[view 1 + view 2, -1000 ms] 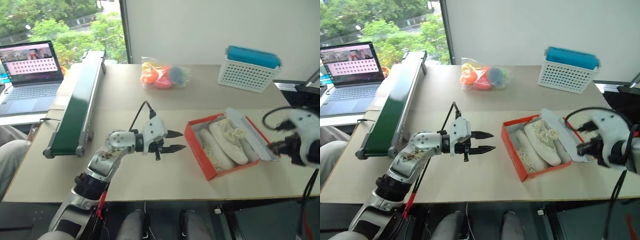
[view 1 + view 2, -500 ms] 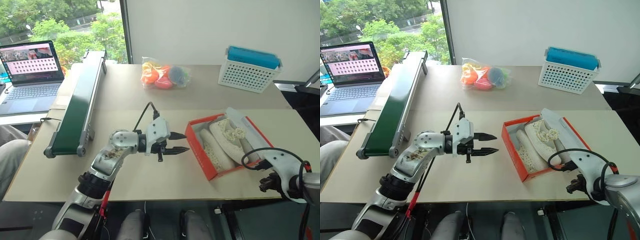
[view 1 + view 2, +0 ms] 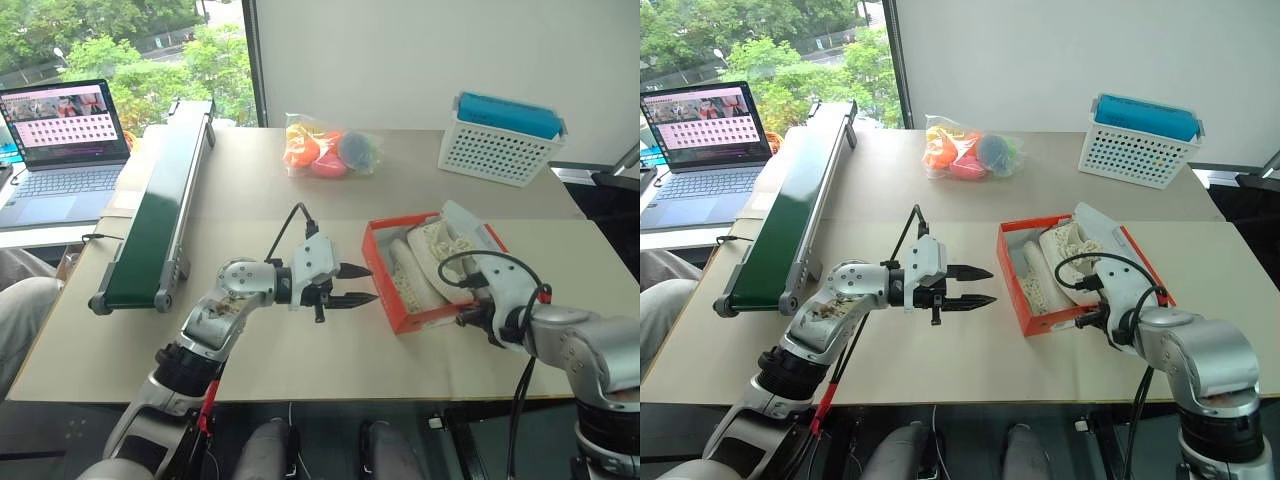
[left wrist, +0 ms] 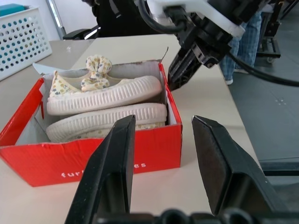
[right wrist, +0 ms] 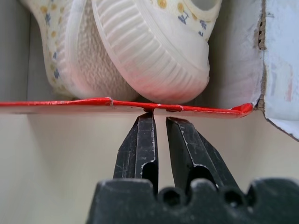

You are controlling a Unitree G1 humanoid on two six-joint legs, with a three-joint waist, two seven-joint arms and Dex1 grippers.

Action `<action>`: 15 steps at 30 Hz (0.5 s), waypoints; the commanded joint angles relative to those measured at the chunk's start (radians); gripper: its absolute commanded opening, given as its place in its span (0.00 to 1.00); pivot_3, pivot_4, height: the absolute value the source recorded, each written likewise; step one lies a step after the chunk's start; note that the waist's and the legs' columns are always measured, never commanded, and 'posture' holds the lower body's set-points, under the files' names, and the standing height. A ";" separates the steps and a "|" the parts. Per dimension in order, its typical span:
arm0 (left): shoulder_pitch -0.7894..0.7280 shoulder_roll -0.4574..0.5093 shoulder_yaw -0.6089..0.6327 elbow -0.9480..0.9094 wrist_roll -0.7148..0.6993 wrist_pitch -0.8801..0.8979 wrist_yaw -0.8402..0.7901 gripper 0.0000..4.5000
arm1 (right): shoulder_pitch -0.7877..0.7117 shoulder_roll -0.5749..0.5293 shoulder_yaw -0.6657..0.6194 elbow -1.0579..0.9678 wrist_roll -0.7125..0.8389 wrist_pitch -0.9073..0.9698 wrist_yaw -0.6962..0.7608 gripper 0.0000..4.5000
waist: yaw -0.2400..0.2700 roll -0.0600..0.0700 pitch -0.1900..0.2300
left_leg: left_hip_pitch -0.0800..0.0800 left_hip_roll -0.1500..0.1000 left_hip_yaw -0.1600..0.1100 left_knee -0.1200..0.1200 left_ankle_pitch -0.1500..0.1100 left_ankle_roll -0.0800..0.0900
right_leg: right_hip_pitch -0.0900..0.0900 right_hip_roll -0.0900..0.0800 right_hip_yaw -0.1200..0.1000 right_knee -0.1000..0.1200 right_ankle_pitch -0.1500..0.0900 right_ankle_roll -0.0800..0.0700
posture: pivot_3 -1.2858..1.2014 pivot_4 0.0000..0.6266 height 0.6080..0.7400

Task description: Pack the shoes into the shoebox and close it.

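Two shoes (image 4: pixel 100 95) lie in one open shoebox (image 4: pixel 93 156)

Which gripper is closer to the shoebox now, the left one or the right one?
Right. The right gripper is shut, its tips at the shoebox near wall. The left gripper is open, apart from the box's left side.

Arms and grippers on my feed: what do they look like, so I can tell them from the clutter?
Both arms are silver-grey metal with rounded joint housings and white wrist modules. The left gripper and the right gripper each have two black, tapering fingers with scuffed surfaces. A black cable loops over each wrist, and a red cable runs along the lower left arm.
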 commanded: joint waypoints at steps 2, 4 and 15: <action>-0.021 -0.006 0.008 -0.019 -0.004 -0.020 0.001 0.45 | -0.023 0.028 -0.010 0.001 -0.028 0.007 -0.016 0.15 | -0.001 0.000 0.000 | 0.000 0.000 0.000 0.000 0.000 0.000 | 0.000 0.000 0.000 0.001 0.000 0.000 | 0.52 0.24 0.73; -0.020 -0.006 0.009 -0.021 -0.005 -0.020 0.001 0.45 | 0.013 0.043 -0.048 0.009 -0.055 0.007 -0.040 0.15 | -0.001 0.000 0.000 | 0.000 0.000 0.000 0.000 0.000 0.000 | 0.000 0.000 0.000 0.001 0.000 0.000 | 0.52 0.24 0.73; -0.020 -0.003 0.010 -0.024 -0.005 -0.022 0.001 0.45 | -0.158 0.501 -0.668 0.085 -0.254 -0.008 -0.242 0.15 | -0.003 0.002 0.000 | 0.000 0.000 0.000 -0.001 0.003 -0.005 | -0.001 0.000 0.000 0.004 0.000 0.000 | 0.52 0.24 0.73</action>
